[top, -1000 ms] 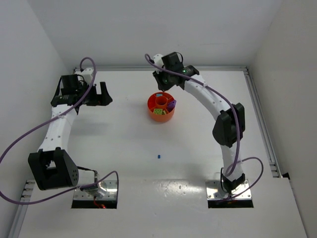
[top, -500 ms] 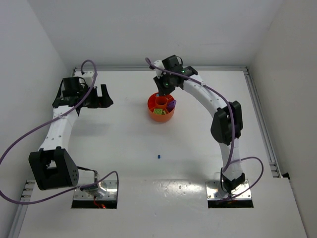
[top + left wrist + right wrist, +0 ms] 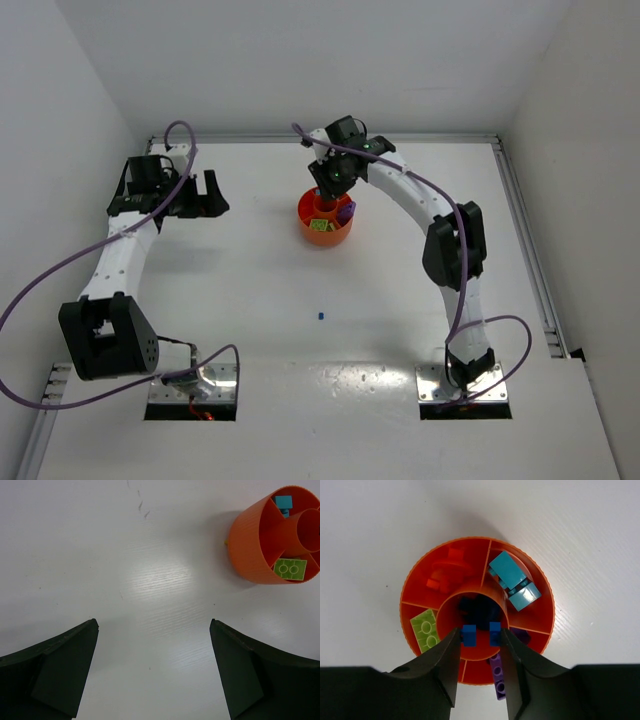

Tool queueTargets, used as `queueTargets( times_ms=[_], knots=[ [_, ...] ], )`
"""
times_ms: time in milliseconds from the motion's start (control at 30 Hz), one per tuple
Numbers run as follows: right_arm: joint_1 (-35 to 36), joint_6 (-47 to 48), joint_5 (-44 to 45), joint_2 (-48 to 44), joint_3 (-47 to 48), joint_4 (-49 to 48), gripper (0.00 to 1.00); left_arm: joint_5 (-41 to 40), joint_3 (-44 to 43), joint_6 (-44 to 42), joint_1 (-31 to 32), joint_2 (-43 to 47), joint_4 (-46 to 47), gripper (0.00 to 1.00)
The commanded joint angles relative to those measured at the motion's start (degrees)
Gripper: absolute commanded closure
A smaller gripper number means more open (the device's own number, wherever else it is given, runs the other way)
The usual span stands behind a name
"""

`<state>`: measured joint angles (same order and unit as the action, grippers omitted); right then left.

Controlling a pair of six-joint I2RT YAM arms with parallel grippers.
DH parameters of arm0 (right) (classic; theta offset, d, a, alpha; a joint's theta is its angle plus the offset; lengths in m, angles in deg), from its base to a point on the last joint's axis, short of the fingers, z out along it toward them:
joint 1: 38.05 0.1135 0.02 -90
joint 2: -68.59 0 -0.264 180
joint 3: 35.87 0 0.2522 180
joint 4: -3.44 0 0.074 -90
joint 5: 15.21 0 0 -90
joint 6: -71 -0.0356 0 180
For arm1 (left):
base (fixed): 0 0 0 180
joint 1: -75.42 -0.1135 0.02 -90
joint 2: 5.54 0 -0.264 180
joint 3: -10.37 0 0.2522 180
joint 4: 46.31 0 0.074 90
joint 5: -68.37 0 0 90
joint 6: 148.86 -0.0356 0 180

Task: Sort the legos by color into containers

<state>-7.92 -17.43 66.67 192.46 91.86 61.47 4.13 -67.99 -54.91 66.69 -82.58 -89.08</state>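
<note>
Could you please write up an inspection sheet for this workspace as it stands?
Surface: white table, faint scuffs.
Job's things: orange tray holds orange pieces, teal pieces, a green brick and purple pieces in separate wedges, dark blue pieces in its central cup; one loose blue piece lies on the table nearer the arm bases.
Clutter: nothing seen.
Grippers: left gripper open, nothing between its fingers, away from the tray; right gripper over the central cup, a blue brick between its fingers, grip unclear.
Cables: purple cables loop along both arms.
Surroundings: white walls on three sides; metal rail along the table's right edge.
</note>
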Motion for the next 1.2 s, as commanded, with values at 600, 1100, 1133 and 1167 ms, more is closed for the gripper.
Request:
queueTargets(
  times_ms=[600,1100,1133,1167],
  knots=[
    [0.81,1.51,-0.67,-3.11,-1.82,-1.47,0.86,2.89,0.17,0.27,-0.85,0.22,1.94,0.00],
    [0.81,4.32,-13.83,-12.40,-8.40,-2.35,0.78,5.88,0.70,-3.15,0.29,1.27,2.47,0.00],
    [0.81,5.54,-16.38,-13.82,-11.37,-1.74,0.78,5.88,1.22,-3.68,0.82,1.97,2.47,0.00],
    [0.81,8.78,-17.62,-15.14,-12.71,-0.60,0.76,5.88,1.23,-3.68,0.82,1.98,2.47,0.00]
  ],
)
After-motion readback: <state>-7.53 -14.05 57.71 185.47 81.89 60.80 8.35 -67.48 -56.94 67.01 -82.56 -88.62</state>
